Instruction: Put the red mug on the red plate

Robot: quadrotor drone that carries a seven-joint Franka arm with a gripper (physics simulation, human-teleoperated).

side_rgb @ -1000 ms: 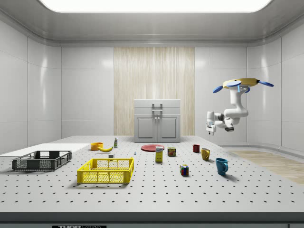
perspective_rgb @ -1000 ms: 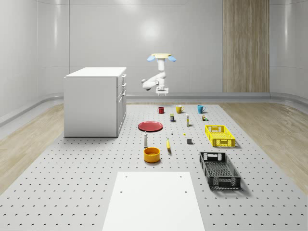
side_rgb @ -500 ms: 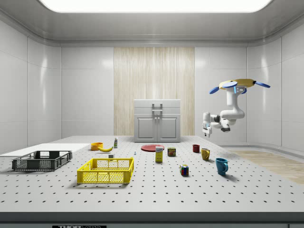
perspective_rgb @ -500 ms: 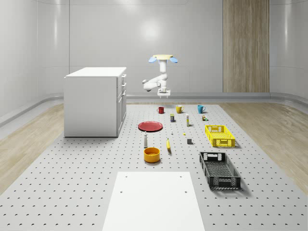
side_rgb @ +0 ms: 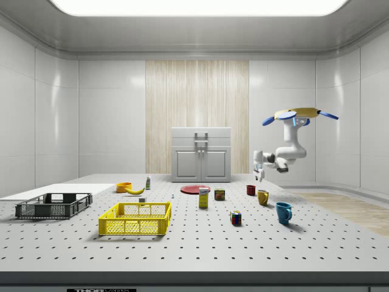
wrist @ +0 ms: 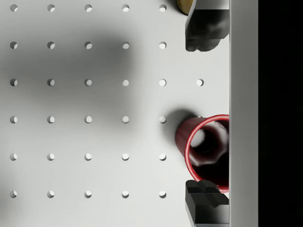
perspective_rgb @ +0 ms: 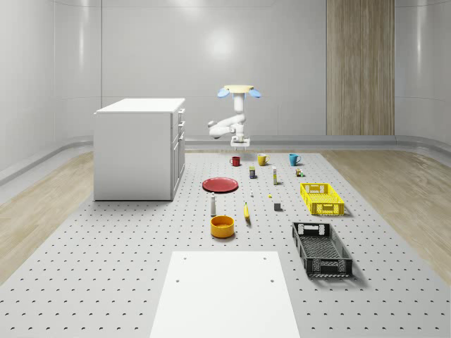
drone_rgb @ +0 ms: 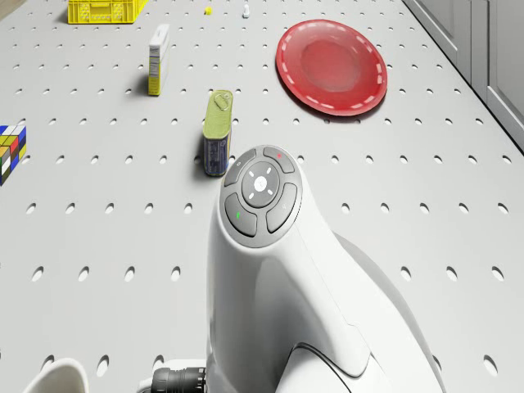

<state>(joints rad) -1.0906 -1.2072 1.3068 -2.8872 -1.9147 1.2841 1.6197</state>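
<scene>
The red mug (wrist: 204, 152) stands upright on the perforated table (perspective_rgb: 127, 246), and my wrist view looks straight down into its hollow. My gripper (wrist: 204, 113) is open, one finger (wrist: 203, 28) at the mug's 12 o'clock and the other at its 6 o'clock, neither touching it. In the whole-scene view the gripper (perspective_rgb: 239, 144) hangs above the mug (perspective_rgb: 235, 161), and my drone body (perspective_rgb: 239, 91) hovers higher, over the table's far end.

I count three mugs: the red one, a yellow mug (perspective_rgb: 261, 160) and a blue mug (perspective_rgb: 294, 159) in a row toward its 3 o'clock. One red plate (perspective_rgb: 220, 184) lies at the red mug's 7 o'clock, nearer the camera, with nothing on it.

There are two crates, a yellow crate (perspective_rgb: 322, 198) and a black crate (perspective_rgb: 321, 248), and one orange bowl (perspective_rgb: 222, 226); I see nothing in any of them. One banana (perspective_rgb: 246, 211) lies just beside the bowl. One white cabinet (perspective_rgb: 139, 148) stands at the plate's 9 o'clock.

The drone view adds detail: a tin can (drone_rgb: 218, 133), a small box (drone_rgb: 156, 59) and a colour cube (drone_rgb: 10, 152) near my arm (drone_rgb: 286, 286).
</scene>
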